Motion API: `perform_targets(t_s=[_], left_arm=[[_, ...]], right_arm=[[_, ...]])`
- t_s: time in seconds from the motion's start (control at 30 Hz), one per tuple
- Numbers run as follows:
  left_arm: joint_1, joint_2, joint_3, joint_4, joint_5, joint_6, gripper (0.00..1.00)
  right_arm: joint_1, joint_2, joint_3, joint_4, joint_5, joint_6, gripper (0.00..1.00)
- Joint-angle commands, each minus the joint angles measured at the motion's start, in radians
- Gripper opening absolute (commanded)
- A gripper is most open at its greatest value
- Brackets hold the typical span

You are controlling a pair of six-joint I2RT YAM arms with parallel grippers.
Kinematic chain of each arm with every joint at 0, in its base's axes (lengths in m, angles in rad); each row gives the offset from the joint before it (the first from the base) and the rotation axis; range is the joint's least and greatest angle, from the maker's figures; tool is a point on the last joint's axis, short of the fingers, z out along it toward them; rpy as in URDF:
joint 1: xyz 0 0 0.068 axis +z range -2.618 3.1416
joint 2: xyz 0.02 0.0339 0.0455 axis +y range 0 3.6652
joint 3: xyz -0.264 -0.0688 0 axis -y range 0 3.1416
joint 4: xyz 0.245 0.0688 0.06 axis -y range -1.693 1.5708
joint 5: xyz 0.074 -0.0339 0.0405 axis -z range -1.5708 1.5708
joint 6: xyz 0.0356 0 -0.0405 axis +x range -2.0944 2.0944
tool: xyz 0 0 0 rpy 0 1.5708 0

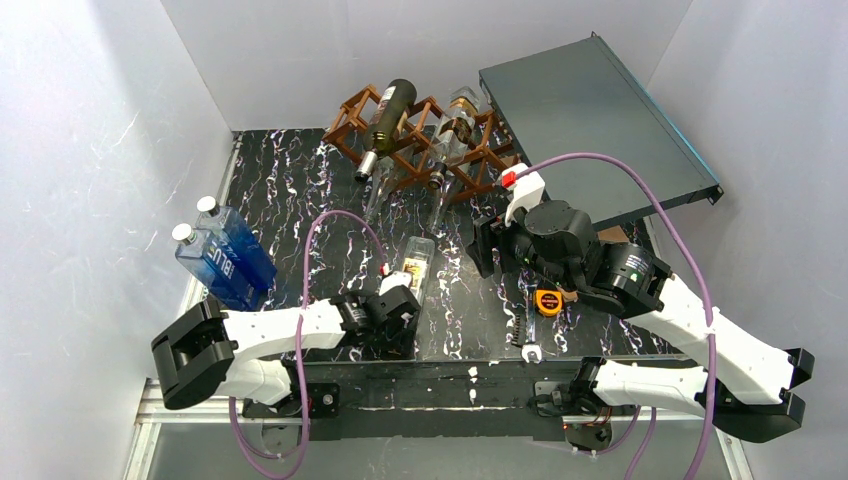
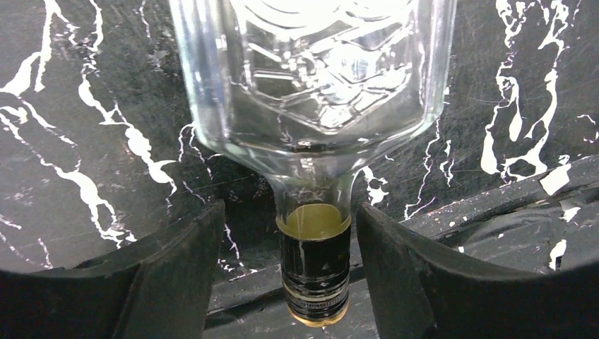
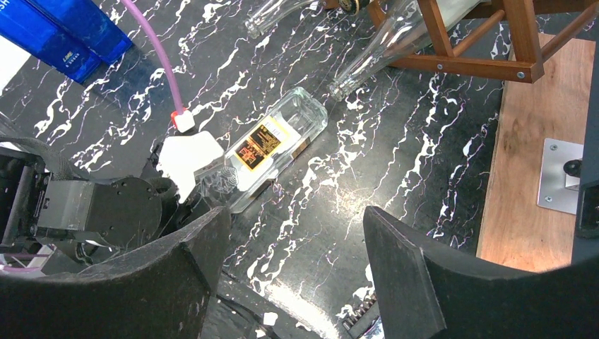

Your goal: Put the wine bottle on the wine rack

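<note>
Glass wine bottle (image 1: 415,262): clear; lay on its side on the black marbled table (image 1: 290,180); neck toward the arm bases; well short of the wine rack (image 1: 350,112) at the far edge
Left gripper (image 2: 288,219): low at the neck; fingers either side of the dark cap (image 2: 314,282) with a gap on each side; partly wide, gripping nothing
Right gripper (image 3: 295,219): raised over the table; jaws wide, empty
Step in hand: judged the pick-up at the neck; bottle not yet lifted; racking wholly ahead
Next move calls for: closing squarely on the neck; smooth glass may slip or swing when raised; then a free diamond opening near the dark bottle (image 1: 388,118) and the clear bottle (image 1: 455,130) lying in the rack
Left wrist view only: the gaps at the neck; the yellowish inside of the cap through the clear neck
Right wrist view only: orange-and-black label (image 3: 258,145) facing up; base end toward the rack
Top view only: rack, bottle and both arms together; which openings were free, could not tell
</note>
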Motion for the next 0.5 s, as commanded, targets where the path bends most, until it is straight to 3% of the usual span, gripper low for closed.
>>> perform_targets(t_s=[0.0, 0.17, 0.27, 0.47], left_arm=[[0.010, -0.007, 0.070, -0.108, -0.062, 0.025, 0.69], [0.030, 0.005, 0.130, -0.128, -0.064, 0.046, 0.77], [0.043, 0.034, 0.165, -0.114, -0.060, 0.056, 0.98], [0.078, 0.104, 0.206, -0.083, -0.068, 0.058, 0.98]], right_arm=[[0.003, -0.016, 0.003, 0.036, -0.005, 0.005, 0.78], [0.004, -0.019, 0.003, 0.034, -0.002, 0.007, 0.79], [0.004, -0.018, 0.003, 0.034, -0.002, 0.006, 0.78], [0.003, -0.026, 0.005, 0.028, 0.004, 0.012, 0.79]])
